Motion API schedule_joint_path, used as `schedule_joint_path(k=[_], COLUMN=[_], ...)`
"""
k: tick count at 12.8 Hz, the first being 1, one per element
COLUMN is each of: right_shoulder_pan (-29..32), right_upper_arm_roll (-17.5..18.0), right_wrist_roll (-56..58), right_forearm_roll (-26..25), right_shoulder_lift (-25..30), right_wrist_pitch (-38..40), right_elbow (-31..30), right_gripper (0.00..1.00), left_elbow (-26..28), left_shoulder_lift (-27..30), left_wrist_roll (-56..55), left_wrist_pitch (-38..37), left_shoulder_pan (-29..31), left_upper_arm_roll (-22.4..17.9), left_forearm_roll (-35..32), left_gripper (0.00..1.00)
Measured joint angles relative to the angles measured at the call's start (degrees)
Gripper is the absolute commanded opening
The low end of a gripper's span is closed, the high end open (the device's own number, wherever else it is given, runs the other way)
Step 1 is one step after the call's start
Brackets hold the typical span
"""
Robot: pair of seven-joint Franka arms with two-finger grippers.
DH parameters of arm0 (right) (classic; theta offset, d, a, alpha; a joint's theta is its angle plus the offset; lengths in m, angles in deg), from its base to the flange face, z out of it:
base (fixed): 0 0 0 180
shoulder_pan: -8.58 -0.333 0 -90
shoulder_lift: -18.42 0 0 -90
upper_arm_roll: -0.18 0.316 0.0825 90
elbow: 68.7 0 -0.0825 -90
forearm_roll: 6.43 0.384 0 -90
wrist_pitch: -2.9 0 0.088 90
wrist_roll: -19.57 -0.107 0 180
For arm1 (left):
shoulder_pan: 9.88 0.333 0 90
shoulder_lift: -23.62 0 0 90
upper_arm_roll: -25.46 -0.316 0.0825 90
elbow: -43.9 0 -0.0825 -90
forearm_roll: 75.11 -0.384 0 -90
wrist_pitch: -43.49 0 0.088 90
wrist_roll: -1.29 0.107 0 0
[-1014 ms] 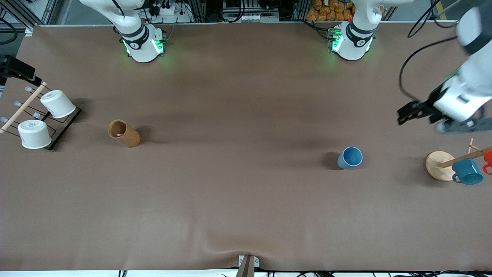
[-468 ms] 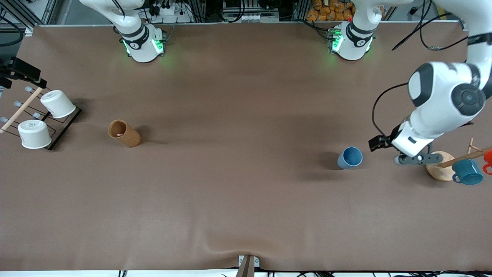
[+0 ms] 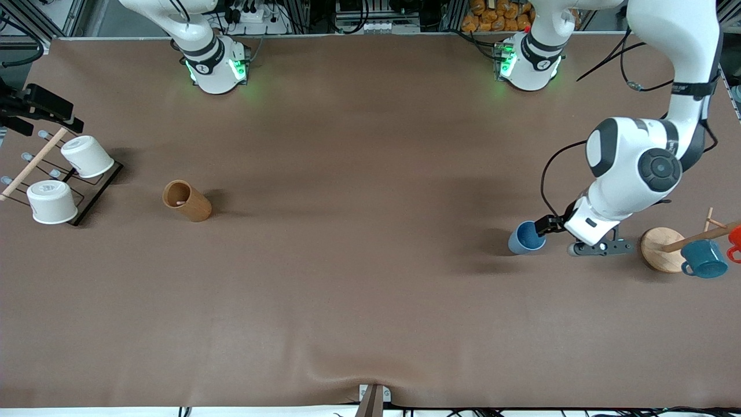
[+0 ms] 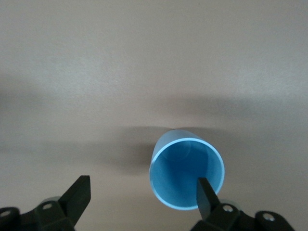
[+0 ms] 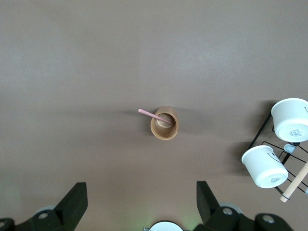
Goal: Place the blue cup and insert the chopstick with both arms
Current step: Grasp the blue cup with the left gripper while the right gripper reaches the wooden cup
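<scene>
The blue cup [image 3: 527,237] stands upright on the brown table toward the left arm's end; its bright blue inside shows in the left wrist view [image 4: 185,173]. My left gripper [image 3: 544,226] is open and still well above the cup [image 4: 143,188]. In that view one finger [image 4: 204,191] overlaps the cup's rim and the other is well apart from it. The pale-pink chopstick [image 5: 155,116] leans in a tan wooden cylinder [image 3: 186,200] toward the right arm's end. My right gripper [image 3: 49,110] is open and empty [image 5: 140,191], high above that end.
A black wire rack [image 3: 92,194] with two white cups [image 3: 87,156] and a wooden dowel stands at the right arm's end. A mug tree on a round wooden base [image 3: 660,250] holds a teal mug [image 3: 704,259] at the left arm's end, close to the left arm.
The left arm has swung down from the table's end to the blue cup, so its open gripper is now above the cup. The right gripper has drifted slightly.
</scene>
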Motion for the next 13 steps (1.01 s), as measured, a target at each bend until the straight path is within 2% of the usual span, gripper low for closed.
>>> schedule_joint_path(k=[3, 4, 6, 7, 8, 13], right_shoulder_pan=[-0.1, -0.1, -0.2, -0.3, -0.8, -5.8], right_upper_arm_roll=[0.0, 0.0, 0.0, 0.0, 0.1, 0.2], right_wrist_roll=[0.0, 0.0, 0.0, 0.0, 0.0, -0.1], right_forearm_roll=[0.0, 0.0, 0.0, 0.1, 0.1, 0.1], right_shoulder_lift=[-0.8, -1.5, -2.9, -3.7, -4.5, -12.3], right_wrist_pitch=[-0.1, -0.2, -0.3, -0.3, -0.2, -0.7], right_elbow=[-0.2, -0.3, -0.3, -0.4, -0.6, -1.4], right_gripper=[1.0, 1.0, 1.0, 1.0, 1.0, 1.0], left_elbow=[1.1, 1.3, 1.4, 1.4, 1.4, 1.0], left_shoulder_lift=[-1.6, -2.1, -3.2, -3.8, -4.4, -5.1], left_wrist_roll=[0.0, 0.0, 0.0, 0.0, 0.0, 0.0], left_wrist_pitch=[0.9, 1.4, 2.5, 3.0, 3.6, 4.2], left_shoulder_pan=[0.0, 0.0, 0.2, 0.2, 0.1, -0.1], left_upper_arm_roll=[0.5, 0.5, 0.4, 0.4, 0.5, 0.9], left_forearm_roll=[0.0, 0.0, 0.0, 0.0, 0.0, 0.2], left_gripper=[0.62, 0.53, 0.21, 0.09, 0.0, 0.0])
